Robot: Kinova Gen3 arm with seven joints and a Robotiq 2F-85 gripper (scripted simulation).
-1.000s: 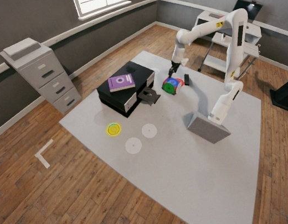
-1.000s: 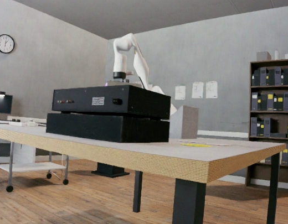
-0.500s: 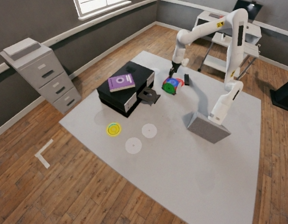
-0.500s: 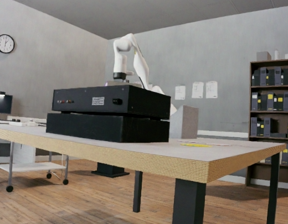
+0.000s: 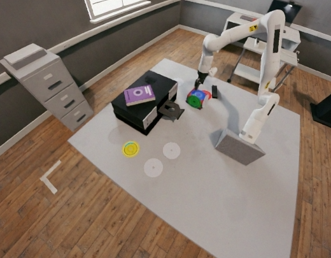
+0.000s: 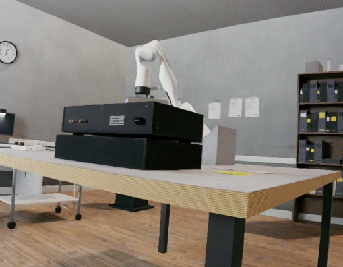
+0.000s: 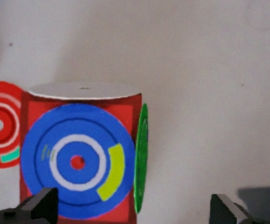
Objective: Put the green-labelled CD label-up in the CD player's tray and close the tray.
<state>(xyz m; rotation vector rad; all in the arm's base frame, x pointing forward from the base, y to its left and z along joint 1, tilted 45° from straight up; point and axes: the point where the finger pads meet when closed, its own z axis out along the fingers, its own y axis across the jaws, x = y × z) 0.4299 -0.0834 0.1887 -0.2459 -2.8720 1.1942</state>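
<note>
Here the arm hangs over a red block [image 7: 75, 160] that carries discs on its faces: a blue-labelled disc [image 7: 77, 161] on top, a white one on the far side, and the green-labelled CD [image 7: 141, 157] standing on edge against the block's 3 o'clock side in the wrist view. A red-labelled disc [image 7: 5, 125] lies at 9 o'clock.

The step in hand looks to be the approach for the pickup. To do it well, the arm should shift toward 3 o'clock so the jaws straddle the green CD's upper rim, one finger on each face, and close only on that edge.

The gripper [image 7: 137, 210] is fully open and holds nothing; its two fingertips show at the bottom corners of the wrist view, above the block and touching nothing.

The CD player [image 5: 146, 102] sits at 9 o'clock from the block in the top view, its tray [image 5: 171, 109] already extended.
</note>
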